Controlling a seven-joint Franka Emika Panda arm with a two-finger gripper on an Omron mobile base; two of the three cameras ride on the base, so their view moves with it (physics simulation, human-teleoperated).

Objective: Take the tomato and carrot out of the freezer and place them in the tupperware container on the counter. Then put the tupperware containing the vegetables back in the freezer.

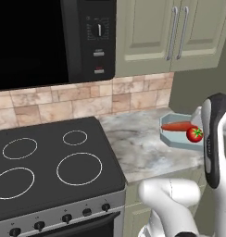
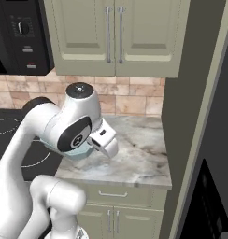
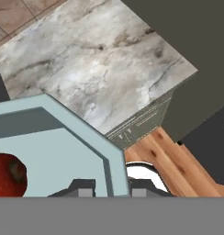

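Gripper (image 3: pixel 113 188) fingertips straddle the near wall of the tupperware container (image 3: pixel 63 137) in the hand view, 1 dark tip (image 3: pixel 84 187) inside the rim and the other outside it, clenched on that wall. Inside the container, the tomato (image 3: pixel 8 176) lies against the picture's left edge, well away from the inner tip.

From the left base view, the tupperware container (image 1: pixel 172 139) appears over the right end of the counter (image 1: pixel 138 148), well right of the black stovetop (image 1: pixel 50 162); whether it rests on the marble or is lifted off it I cannot tell. The carrot (image 1: pixel 176 126) lies lengthwise in the container, and the tomato (image 1: pixel 194 134) sits just beside the carrot's right end. The freezer (image 2: pixel 195 116) stands beyond the dark grey wall at the counter's right end.
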